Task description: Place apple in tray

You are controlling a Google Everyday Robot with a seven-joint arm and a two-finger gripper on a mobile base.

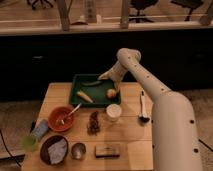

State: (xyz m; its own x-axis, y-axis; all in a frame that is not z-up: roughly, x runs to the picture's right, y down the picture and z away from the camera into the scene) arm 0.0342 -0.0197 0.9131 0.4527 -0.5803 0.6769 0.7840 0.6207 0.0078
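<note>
The apple (111, 93), small, round and orange-yellow, lies inside the dark green tray (80, 78) near its front right corner. A pale yellow corn-like piece (84, 96) and a slim green vegetable (93, 83) also lie in the tray. My gripper (104, 76) hangs over the tray's right part, above and a little behind the apple, apart from it.
An orange-red bowl (61, 118) with a spoon, a white cup (113, 112), a dark brown bowl (54, 149), a metal cup (78, 150), a dark snack pile (93, 122), a flat packet (107, 150), a utensil (142, 106) and a blue and green item (35, 134) stand on the wooden table (130, 145).
</note>
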